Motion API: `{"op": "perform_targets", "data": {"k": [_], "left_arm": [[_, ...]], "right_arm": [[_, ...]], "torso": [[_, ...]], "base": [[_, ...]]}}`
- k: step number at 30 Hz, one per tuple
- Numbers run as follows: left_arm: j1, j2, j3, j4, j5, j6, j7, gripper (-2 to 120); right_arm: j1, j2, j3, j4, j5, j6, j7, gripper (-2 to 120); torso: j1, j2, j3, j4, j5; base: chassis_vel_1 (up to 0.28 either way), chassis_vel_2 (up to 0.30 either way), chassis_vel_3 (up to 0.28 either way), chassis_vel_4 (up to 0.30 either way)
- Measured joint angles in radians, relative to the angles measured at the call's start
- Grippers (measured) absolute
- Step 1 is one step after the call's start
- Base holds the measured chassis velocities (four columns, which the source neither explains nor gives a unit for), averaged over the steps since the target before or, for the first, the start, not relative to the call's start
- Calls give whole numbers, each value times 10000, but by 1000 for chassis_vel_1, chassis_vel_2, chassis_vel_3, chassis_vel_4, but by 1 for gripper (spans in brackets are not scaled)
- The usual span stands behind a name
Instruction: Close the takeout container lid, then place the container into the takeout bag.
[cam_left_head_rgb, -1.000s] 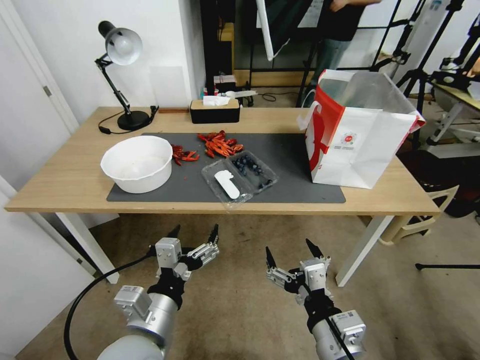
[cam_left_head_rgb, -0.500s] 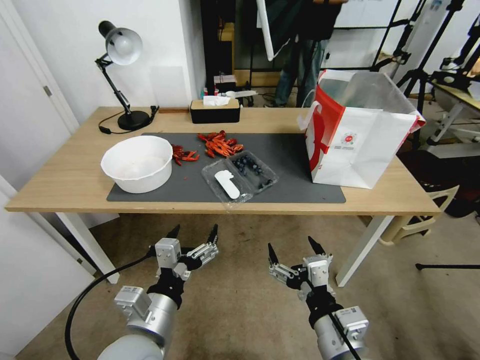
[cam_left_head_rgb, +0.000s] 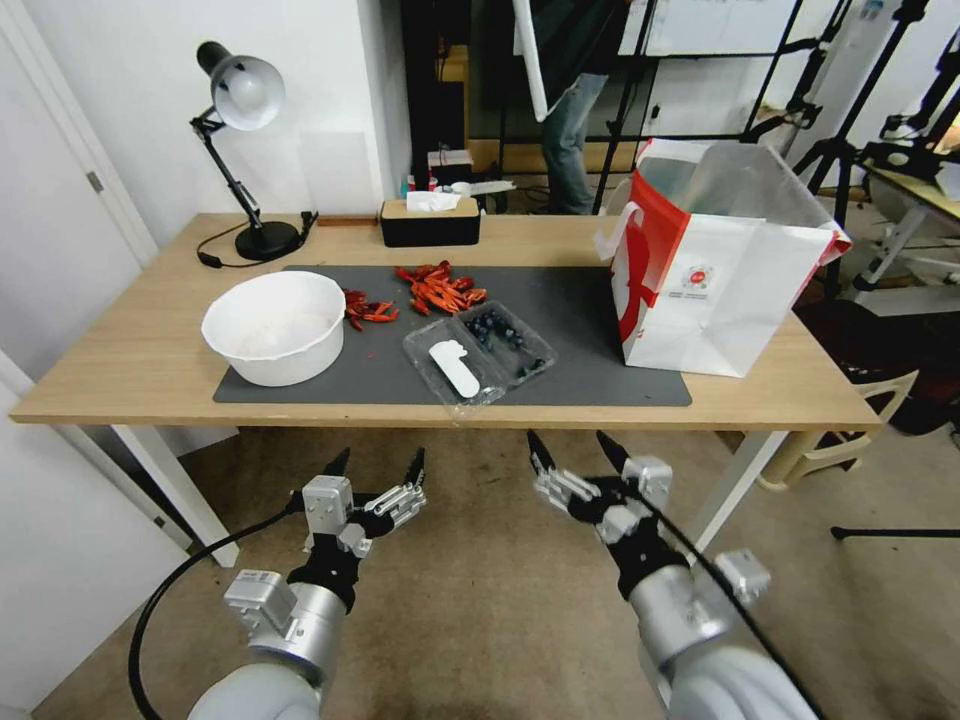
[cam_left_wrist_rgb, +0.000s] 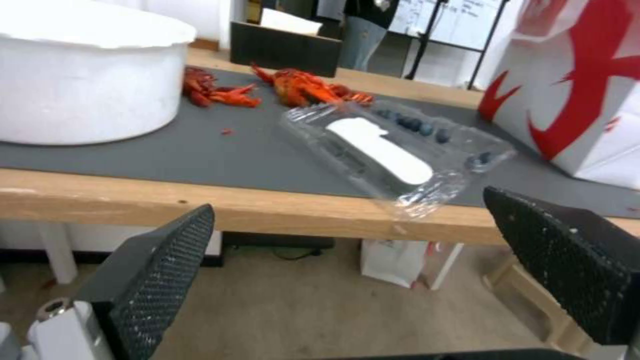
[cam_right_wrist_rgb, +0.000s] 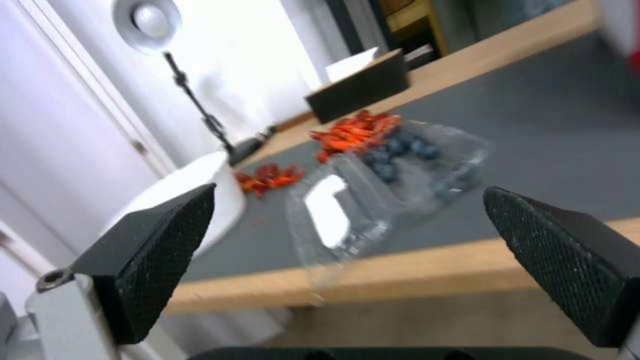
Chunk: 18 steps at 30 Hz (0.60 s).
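Your right claw (cam_left_head_rgb: 572, 452), spread wide and empty in front of the worktop (cam_left_head_rgb: 120, 370) edge, has the takeout container (cam_left_head_rgb: 480, 355) at about 11 o'clock, lid (cam_left_head_rgb: 452, 368) flung open nearest you. It is the nearer arm; the left claw (cam_left_head_rgb: 375, 470), also agape, sits lower.

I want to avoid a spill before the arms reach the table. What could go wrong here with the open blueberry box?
1. The takeout container lies open near the table edge; the lid may even overhang it, so a push could tip it off.
2. The blueberries are uncovered and could roll out.
3. The crayfish pieces lie just behind and could get knocked.
Both the right gripper and the left gripper are open, in front of the table.
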Motion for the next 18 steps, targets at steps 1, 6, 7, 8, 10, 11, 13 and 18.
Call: {"op": "perform_targets", "data": {"k": [1,6,7,8,10,11,13,18], "left_arm": [[0,0,0,0,0,0,0,100],[-115,-76,-208,332,31,-188,-10,100],[-136,-85,-301,427,23,-214,-5,100],[-136,-85,-301,427,23,-214,-5,100],[-157,-85,-424,550,17,-267,49,100],[-163,-84,-458,585,13,-291,80,100],[-166,-83,-473,599,13,-302,93,100],[-184,-79,-544,673,3,-350,156,100]], "right_arm": [[0,0,0,0,0,0,0,100],[1390,-676,-70,-982,2042,-190,362,100],[1716,-878,-120,-1315,2395,-207,436,100],[1716,-878,-120,-1315,2395,-207,436,100],[2138,-1172,-256,-1782,2766,-255,550,100],[2221,-1237,-293,-1869,2823,-266,572,100],[2261,-1269,-310,-1913,2851,-272,581,100],[2482,-1432,-407,-2166,2990,-294,635,100]], "torso": [[0,0,0,0,0],[1,-1,0,0,1],[1,0,-1,0,1],[1,0,-1,0,1],[1,-1,0,1,2],[1,0,0,1,1],[1,-1,0,1,0],[0,0,0,0,0]], "base": [[0,0,0,0],[0,0,0,0],[0,0,0,0],[0,0,0,0],[0,0,0,0],[0,0,0,0],[0,0,0,0],[0,0,0,0]]}}
